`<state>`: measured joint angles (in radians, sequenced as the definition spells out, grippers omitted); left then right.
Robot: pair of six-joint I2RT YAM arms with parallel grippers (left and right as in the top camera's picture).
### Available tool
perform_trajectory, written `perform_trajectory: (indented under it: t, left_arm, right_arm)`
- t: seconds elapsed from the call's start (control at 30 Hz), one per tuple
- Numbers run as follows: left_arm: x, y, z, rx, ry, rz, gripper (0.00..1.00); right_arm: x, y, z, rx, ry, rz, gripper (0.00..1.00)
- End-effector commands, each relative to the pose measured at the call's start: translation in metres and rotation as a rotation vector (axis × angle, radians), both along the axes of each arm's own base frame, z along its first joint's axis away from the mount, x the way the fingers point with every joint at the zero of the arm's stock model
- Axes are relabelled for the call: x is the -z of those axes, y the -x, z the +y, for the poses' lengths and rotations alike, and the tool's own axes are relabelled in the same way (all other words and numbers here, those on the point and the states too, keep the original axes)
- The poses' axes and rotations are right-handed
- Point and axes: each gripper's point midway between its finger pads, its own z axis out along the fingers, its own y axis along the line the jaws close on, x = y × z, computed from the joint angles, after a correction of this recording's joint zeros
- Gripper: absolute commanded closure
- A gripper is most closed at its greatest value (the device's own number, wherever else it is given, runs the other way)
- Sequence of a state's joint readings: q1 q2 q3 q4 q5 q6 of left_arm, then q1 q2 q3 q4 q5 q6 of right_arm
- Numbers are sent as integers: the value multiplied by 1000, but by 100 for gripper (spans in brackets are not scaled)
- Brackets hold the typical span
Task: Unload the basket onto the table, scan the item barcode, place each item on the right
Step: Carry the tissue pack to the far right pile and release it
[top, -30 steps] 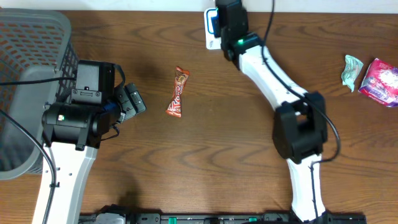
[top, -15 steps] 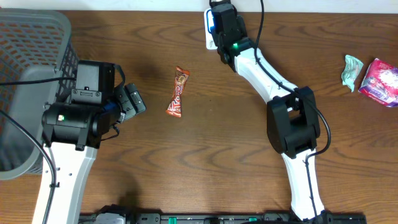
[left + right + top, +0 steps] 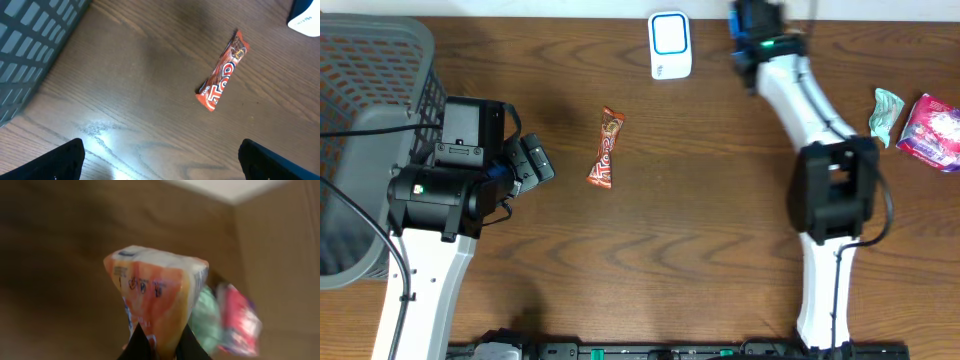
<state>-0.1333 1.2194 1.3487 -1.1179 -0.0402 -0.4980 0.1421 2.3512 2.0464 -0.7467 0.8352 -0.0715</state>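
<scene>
The brown wooden table shows one change: the right gripper has swung off the scanner, now uncovered, and sits at the far edge clamped on an orange packet. The left gripper stands wide beside the basket. A candy bar lies alone on open wood.

Red candy bar wrapper: reads "TOP".
</scene>
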Motion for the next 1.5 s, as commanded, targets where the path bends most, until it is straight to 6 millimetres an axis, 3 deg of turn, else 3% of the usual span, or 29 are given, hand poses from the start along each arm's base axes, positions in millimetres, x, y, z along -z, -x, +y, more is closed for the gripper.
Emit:
perform_trajectory:
  t: [0.0, 0.17, 0.27, 0.6, 0.67, 0.7, 0.8, 0.9, 1.03, 1.17, 1.27, 1.47]
  left_arm:
    - [-6, -1, 3, -15, -7, -19, 2]
    - [-6, -1, 3, -14, -7, -19, 2]
    - [-6, -1, 3, -15, -7, -19, 2]
    - [-6, -1, 3, -15, -7, -19, 2]
    - [-6, -1, 3, -15, -7, -19, 2]
    - [-6, -1, 3, -15, -7, -19, 2]
    - [-6, -1, 3, -15, -7, -19, 2]
    - [-6, -1, 3, -15, -7, -19, 2]
    - [-6, -1, 3, -15, -7, -19, 2]
    - [-6, -1, 3, -15, -7, -19, 2]
    - [-6, -1, 3, -15, -7, -19, 2]
    - [-6, -1, 3, -14, -7, -19, 2]
  right_arm:
    - [-29, 20, -61, 129, 61, 0, 99]
    - [-21, 43, -115, 241, 33, 44, 99]
    - [-11, 51, -130, 255, -22, 75, 99]
    - [-10, 85, -194, 390, -18, 108, 99]
    - [-6, 87, -199, 396, -41, 110, 89]
    - [-4, 88, -201, 395, -56, 110, 79]
    - [2, 88, -201, 386, -104, 110, 71]
    - [11, 81, -191, 348, -185, 105, 35]
    - [20, 71, -172, 290, -281, 98, 16]
    - [21, 64, -157, 256, -300, 100, 7]
    - [9, 56, -141, 222, -291, 77, 1]
    - [-55, 33, -112, 168, -309, -126, 1]
